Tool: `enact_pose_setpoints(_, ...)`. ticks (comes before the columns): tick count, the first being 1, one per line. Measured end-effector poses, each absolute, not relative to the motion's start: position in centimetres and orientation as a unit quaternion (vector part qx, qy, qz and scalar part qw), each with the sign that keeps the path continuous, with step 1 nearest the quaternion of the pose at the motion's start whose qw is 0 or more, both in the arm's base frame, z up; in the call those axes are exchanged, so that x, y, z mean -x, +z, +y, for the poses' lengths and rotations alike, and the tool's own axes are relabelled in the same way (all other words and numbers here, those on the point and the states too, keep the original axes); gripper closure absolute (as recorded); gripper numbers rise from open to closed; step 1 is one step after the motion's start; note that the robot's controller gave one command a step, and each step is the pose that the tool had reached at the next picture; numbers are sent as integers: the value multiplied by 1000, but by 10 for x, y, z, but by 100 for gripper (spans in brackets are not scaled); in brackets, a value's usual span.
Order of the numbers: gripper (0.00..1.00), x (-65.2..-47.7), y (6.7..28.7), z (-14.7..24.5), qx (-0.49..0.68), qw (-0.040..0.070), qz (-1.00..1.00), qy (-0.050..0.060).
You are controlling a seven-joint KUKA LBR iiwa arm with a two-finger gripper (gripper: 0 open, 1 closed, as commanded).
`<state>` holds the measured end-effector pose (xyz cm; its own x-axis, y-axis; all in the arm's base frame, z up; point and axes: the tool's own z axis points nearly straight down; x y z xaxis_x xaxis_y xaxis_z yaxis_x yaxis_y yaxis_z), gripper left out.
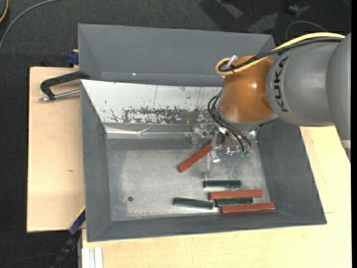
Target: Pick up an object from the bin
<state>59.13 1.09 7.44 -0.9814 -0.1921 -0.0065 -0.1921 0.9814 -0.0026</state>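
A red-orange stick [194, 159], slim and flat, in the middle of the grey metal bin [139, 228], a little right of centre and aslant: long axis running from a low end at near left up to far right. Far-right end caught between the fingers [210, 156], drawn narrow upon it, so gripped at one tip and not at the middle. Rest of the length reaching out leftward and nearward from the grasp, low end close to or on the bin floor, hard to tell which. Likely to swing or droop about that end grip on lifting; best raised straight up, without twisting. Above the fingers, the orange wrist cover [245, 96] and grey arm [312, 82], in from the right. Nearer and to the right, apart from the gripped stick, a loose cluster lying roughly left to right along the near wall: a dark green stick [221, 183] farthest, a red stick [235, 194] just nearer, a longer red stick [249, 207] nearest the wall, a second dark green stick [193, 204] at the cluster's left.
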Motion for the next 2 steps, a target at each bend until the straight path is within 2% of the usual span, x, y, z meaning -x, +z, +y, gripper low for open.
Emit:
enact_pose_setpoints(1, 100, -591, 74, 15, 98, 3, 995, 1)
enact_pose_setpoints(2, 100, -565, 200, 27, 105, 7, 994, 0)
